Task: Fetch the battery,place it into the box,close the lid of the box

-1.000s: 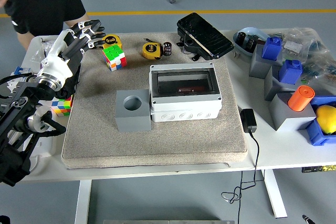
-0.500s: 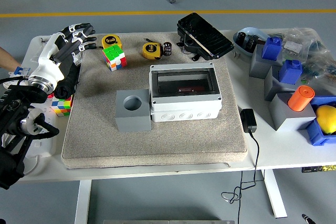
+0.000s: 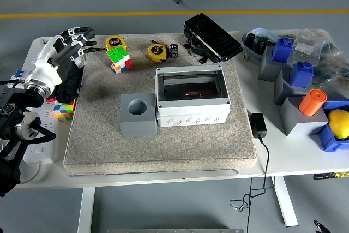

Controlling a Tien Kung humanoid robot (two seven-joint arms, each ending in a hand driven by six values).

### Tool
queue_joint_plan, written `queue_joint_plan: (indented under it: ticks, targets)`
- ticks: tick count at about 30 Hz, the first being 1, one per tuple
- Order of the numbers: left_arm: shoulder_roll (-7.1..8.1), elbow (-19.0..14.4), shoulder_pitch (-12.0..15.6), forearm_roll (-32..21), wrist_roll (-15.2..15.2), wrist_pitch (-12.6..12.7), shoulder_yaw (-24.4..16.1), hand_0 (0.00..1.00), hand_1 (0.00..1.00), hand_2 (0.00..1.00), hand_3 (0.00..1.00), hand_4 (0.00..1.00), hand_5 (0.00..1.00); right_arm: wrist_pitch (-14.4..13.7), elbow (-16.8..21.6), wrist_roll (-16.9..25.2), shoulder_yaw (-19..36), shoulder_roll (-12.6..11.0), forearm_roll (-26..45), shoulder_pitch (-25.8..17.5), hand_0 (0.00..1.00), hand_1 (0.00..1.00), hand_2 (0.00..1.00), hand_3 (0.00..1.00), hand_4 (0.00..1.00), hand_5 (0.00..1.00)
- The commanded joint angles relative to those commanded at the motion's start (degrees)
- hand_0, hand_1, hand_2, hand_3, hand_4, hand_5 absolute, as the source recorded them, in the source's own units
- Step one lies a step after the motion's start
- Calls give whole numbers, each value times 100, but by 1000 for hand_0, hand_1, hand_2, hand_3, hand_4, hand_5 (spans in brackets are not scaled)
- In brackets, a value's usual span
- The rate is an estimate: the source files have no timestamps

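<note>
The grey box (image 3: 192,112) stands mid-mat, and its clear lid (image 3: 191,87) lies flat over it. A dark reddish thing shows dimly through the lid. A small black cylinder (image 3: 174,51) stands behind the box, next to a yellow tape measure (image 3: 157,52). My left hand (image 3: 72,41) is at the mat's far left corner, well away from the box. Its fingers are stretched out and hold nothing. My right arm is out of view.
A grey block with a round hole (image 3: 137,114) touches the box's left side. Rubik's cubes (image 3: 119,58) (image 3: 64,110), a second tape measure (image 3: 115,42), a black case (image 3: 212,37), a power adapter (image 3: 257,125), and grey and blue bins (image 3: 297,88) with an orange cylinder (image 3: 312,102) are around.
My left arm has drawn back to the left and toward the table's edge, its hand still empty. The person at the top left has left the view. The box has not moved.
</note>
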Motion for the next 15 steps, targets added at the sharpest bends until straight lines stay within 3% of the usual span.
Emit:
queue_joint_plan:
  ticks: [15]
  targets:
    - [8, -51, 56, 19, 48, -1, -168, 529, 596, 591, 606, 944, 361, 1, 6, -36, -28, -16, 0, 28, 659, 640, 645, 538, 878, 421]
